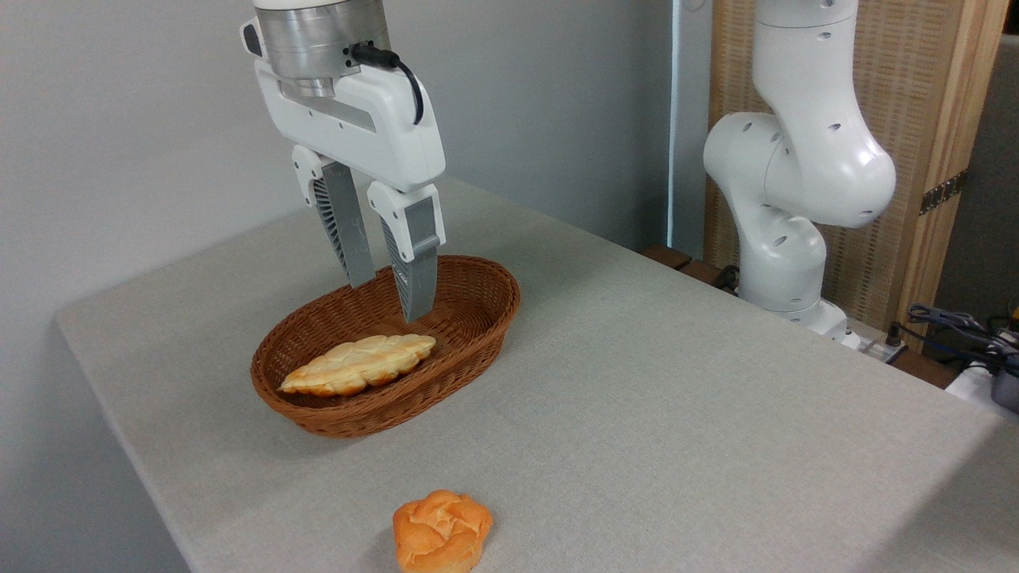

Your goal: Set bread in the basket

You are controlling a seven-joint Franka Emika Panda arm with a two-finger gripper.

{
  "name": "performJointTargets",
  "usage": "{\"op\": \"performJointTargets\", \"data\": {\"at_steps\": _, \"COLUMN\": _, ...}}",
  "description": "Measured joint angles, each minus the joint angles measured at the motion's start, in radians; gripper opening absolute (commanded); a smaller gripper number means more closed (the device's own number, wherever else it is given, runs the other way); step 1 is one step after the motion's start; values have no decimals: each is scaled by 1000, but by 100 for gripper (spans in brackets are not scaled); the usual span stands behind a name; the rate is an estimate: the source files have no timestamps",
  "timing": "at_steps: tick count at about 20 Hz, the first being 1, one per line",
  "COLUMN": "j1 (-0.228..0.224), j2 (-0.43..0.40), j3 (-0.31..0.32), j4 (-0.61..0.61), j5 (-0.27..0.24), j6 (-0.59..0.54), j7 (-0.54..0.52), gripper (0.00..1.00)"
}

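Grey cloth counter (637, 414), grey wall behind. One wicker basket (478, 314) holding one braided loaf (358, 364); one knotted bun (442, 531) on counter. Gripper (390, 298) above basket, jaws parted, empty.

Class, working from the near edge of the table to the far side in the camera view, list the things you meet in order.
Small round orange-golden knotted bun → pale leaf-shaped braided loaf, lying in the oval reddish-brown wicker basket → white robot arm base.
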Motion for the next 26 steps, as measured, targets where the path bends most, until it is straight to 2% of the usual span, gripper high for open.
{"op": "performJointTargets", "data": {"at_steps": 4, "j1": 3, "j2": 0, "j3": 2, "j4": 0, "j5": 0, "j6": 5, "j7": 0, "gripper": 100}}
{"op": "performJointTargets", "data": {"at_steps": 6, "j1": 13, "j2": 1, "j3": 8, "j4": -3, "j5": 0, "j6": 45, "j7": 0, "gripper": 100}}
{"op": "performJointTargets", "data": {"at_steps": 8, "j1": 34, "j2": 2, "j3": 14, "j4": -24, "j5": 0, "j6": 123, "j7": 18, "gripper": 100}}
{"op": "performJointTargets", "data": {"at_steps": 13, "j1": 87, "j2": 14, "j3": 37, "j4": -149, "j5": 0, "j6": 324, "j7": 149, "gripper": 100}}
{"op": "performJointTargets", "data": {"at_steps": 21, "j1": 93, "j2": 27, "j3": 49, "j4": -334, "j5": 0, "j6": 516, "j7": 197, "gripper": 100}}
{"op": "performJointTargets", "data": {"at_steps": 26, "j1": 96, "j2": 53, "j3": 53, "j4": -373, "j5": 0, "j6": 568, "j7": 217, "gripper": 100}}
